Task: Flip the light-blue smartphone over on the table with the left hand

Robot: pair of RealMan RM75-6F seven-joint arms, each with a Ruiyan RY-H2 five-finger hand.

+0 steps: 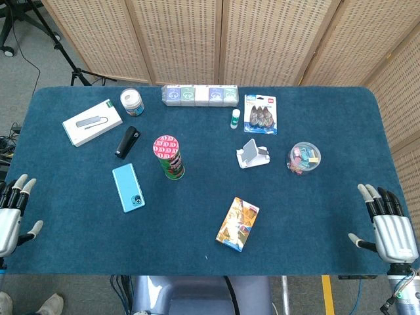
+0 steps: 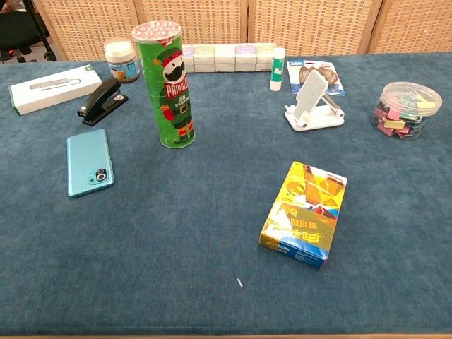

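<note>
The light-blue smartphone (image 1: 128,188) (image 2: 89,162) lies flat on the blue table, back side up with its camera lens showing at the near end. My left hand (image 1: 13,213) hovers at the table's left edge, well left of the phone, fingers apart and holding nothing. My right hand (image 1: 388,225) hangs at the right edge, fingers spread and empty. Neither hand shows in the chest view.
A green Pringles can (image 1: 168,156) (image 2: 167,83) stands just right of the phone. A black stapler (image 1: 127,141) (image 2: 103,102) lies behind it. A white box (image 1: 92,122), a small jar (image 1: 132,102), a phone stand (image 1: 252,154), a clip tub (image 1: 304,157) and a yellow card box (image 1: 237,224) are spread around.
</note>
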